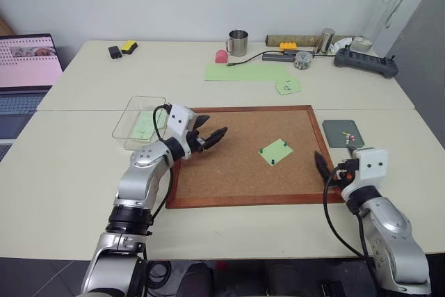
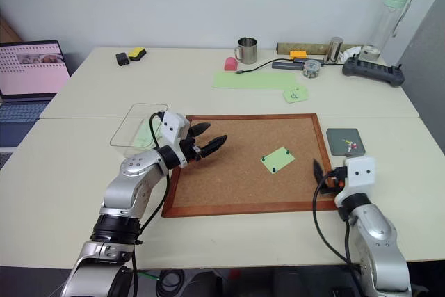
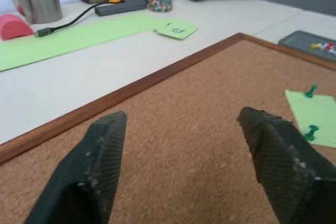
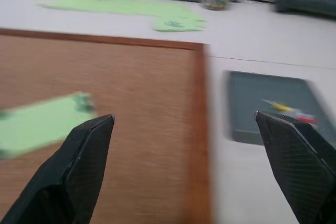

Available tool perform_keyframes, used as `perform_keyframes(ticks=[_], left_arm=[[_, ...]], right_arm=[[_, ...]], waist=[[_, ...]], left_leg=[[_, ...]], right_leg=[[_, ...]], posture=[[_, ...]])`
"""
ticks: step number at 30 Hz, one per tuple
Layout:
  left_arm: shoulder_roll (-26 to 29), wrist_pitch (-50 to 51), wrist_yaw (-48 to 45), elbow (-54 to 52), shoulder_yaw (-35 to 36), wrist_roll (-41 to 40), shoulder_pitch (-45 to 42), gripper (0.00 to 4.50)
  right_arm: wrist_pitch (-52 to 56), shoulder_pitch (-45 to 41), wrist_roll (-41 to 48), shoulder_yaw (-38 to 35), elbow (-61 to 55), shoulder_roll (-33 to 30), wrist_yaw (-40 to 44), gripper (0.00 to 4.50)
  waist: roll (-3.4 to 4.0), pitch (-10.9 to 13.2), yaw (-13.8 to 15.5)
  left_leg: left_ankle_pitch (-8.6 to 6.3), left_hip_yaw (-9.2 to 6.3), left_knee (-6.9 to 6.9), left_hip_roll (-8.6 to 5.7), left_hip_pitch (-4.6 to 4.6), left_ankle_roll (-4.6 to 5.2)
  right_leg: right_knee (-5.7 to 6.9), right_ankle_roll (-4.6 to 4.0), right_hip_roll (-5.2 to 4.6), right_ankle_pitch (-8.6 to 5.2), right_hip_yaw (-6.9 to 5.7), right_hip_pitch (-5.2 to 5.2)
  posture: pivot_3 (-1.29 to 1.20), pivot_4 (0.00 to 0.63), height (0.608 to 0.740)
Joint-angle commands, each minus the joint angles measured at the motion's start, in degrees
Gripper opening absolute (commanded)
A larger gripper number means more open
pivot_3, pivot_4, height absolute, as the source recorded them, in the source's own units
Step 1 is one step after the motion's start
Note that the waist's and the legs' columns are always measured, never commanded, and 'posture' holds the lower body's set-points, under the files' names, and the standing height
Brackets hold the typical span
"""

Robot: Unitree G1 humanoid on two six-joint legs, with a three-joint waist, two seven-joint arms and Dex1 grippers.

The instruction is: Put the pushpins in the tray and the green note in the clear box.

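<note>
Two gaping end effectors, left (image 1: 214, 135) and right (image 1: 321, 165), flanking pinned green note (image 1: 275, 151).

Both arms are silver-grey metal with rounded joint housings and black rings. Each wrist carries a white block; black cables loop beside each. The left tool (image 1: 211, 136) and right tool (image 1: 322, 167) have black textured fingers.

Light green note (image 1: 275, 151); dark grey tray (image 1: 336, 130); brown corkboard (image 1: 236, 165).
</note>
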Motion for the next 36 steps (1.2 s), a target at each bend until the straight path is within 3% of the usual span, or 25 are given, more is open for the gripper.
perform_keyframes(ticks=[1, 14, 20, 28, 36], left_arm=[[-0.7, -0.8, -1.1, -1.7, -0.1, -1.3, -0.5, 2.48], [-0.2, 1.8, -5.0, -2.4, -3.2, -0.8, -0.7, 0.03], [-1.3, 0.7, -5.7, 1.2, -6.0, 1.0, -0.7, 0.03], [-0.7, -2.4, -5.0, 11.0, -14.8, 11.7, -1.8, 0.03], [-1.6, -5.2, -5.2, 12.6, -14.3, 12.1, -2.9, 0.03]], right_arm=[[1.3, -1.6, 4.7, -1.0, -3.0, -2.6, 4.6, 4.5], [0.4, -8.3, 3.1, 1.8, 4.9, -5.9, 8.1, 4.5], [-1.1, -13.5, 3.0, 2.8, 10.4, -4.6, 8.4, 4.5], [-2.9, -19.2, 0.9, 5.5, 18.9, -3.2, 9.4, 4.5], [-4.6, -23.0, -0.4, 6.5, 27.1, -2.7, 10.2, 4.5]], waist=[[-0.01, 0.0, 0.1], [-0.01, 0.0, 0.0], [-0.01, 0.0, 0.0], [0.04, -0.1, 0.2], [0.13, -0.2, 0.5]], left_leg=[[0.0, 0.0, 0.02, 0.0, 0.0, 0.0], [0.0, -0.03, 0.02, 0.0, 0.01, 0.0], [0.0, -0.02, 0.02, -0.01, 0.01, 0.0], [0.0, -0.03, 0.02, -0.02, 0.03, 0.0], [0.0, -0.04, 0.09, -0.08, 0.1, 0.0]], right_leg=[[-0.01, 0.0, -0.01, 0.0, -0.01, 0.02], [0.0, 0.0, 0.02, 0.0, -0.02, 0.03], [-0.01, 0.0, 0.01, 0.0, -0.02, 0.02], [0.0, 0.0, 0.0, 0.0, -0.05, 0.05], [0.01, 0.01, -0.09, 0.01, -0.06, 0.17]], posture=[[0.0, 0.15, 0.74], [0.0, 0.15, 0.74], [0.0, 0.15, 0.74], [0.0, 0.15, 0.74], [0.0, 0.15, 0.74]])
